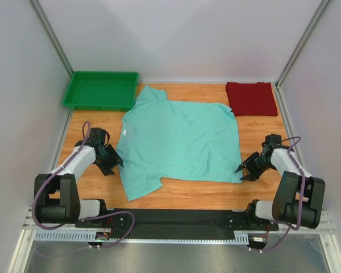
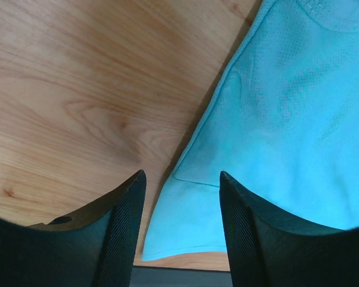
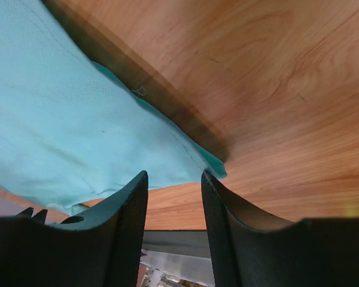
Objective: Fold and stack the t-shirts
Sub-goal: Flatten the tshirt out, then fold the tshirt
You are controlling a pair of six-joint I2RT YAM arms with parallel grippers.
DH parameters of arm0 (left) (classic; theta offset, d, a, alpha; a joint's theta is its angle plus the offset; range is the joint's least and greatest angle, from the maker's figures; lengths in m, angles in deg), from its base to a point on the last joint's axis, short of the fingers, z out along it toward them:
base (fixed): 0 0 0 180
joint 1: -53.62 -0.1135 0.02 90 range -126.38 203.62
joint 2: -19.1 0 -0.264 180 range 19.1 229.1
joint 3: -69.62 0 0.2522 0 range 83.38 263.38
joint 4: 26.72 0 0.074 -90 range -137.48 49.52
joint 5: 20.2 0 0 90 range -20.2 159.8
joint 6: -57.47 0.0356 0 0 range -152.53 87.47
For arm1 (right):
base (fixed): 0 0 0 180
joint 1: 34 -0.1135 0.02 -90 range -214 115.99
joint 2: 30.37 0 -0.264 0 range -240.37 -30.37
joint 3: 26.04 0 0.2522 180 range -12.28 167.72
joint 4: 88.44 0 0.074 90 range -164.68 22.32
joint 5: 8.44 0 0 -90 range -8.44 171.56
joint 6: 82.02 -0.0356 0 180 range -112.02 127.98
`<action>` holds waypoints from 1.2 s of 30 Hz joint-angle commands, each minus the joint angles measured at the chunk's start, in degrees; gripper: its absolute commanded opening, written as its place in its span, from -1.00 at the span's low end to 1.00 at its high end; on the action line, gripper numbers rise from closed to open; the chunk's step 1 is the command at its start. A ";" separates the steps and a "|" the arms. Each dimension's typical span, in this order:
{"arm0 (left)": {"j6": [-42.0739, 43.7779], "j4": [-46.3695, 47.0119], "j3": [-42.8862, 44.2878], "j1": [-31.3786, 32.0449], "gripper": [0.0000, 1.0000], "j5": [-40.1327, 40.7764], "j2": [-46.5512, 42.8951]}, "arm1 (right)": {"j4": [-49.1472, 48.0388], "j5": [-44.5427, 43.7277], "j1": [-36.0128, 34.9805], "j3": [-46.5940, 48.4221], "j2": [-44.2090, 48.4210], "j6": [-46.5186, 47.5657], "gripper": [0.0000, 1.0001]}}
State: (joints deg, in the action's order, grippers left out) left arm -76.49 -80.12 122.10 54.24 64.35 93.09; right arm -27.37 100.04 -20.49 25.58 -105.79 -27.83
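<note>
The mint t-shirt (image 1: 182, 142) lies spread flat on the wooden table, collar toward the left. A dark red t-shirt (image 1: 250, 98) sits folded at the back right corner. My left gripper (image 1: 118, 165) rests low at the shirt's left edge, open; in the left wrist view the near sleeve (image 2: 191, 221) lies on the wood between and beyond its fingers (image 2: 182, 176). My right gripper (image 1: 240, 173) hovers open at the shirt's near right hem corner. In the right wrist view that corner (image 3: 215, 168) sits just off one fingertip of the gripper (image 3: 175, 174), with nothing between the jaws.
A rigid bright green tray (image 1: 101, 90) stands at the back left, its corner close to the mint shirt's far sleeve. Bare wood (image 1: 261, 139) shows right of the shirt and along the near edge. Grey walls close in the table on three sides.
</note>
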 commanded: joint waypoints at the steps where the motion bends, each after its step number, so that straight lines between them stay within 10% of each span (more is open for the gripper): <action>1: 0.72 2.12 -0.31 -0.27 0.19 -2.02 -0.43 | -0.56 1.74 0.54 1.06 3.25 -0.66 -0.15; 13: -0.07 2.45 -2.85 -0.27 0.01 -1.76 5.19 | 4.72 -6.96 0.46 0.47 9.06 -1.80 -0.14; 24: 1.16 1.76 -2.33 -0.27 -1.00 0.09 2.91 | 3.94 -7.32 0.46 -4.46 12.84 -4.79 -0.16; 36: 0.72 2.37 -3.65 -0.27 -1.00 -1.40 2.03 | -3.53 -5.47 0.02 -9.30 7.13 -6.37 -0.25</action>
State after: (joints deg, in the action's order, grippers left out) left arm -76.12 -77.93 119.72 54.07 62.38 95.85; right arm -26.45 94.13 -20.31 17.08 -97.41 -32.75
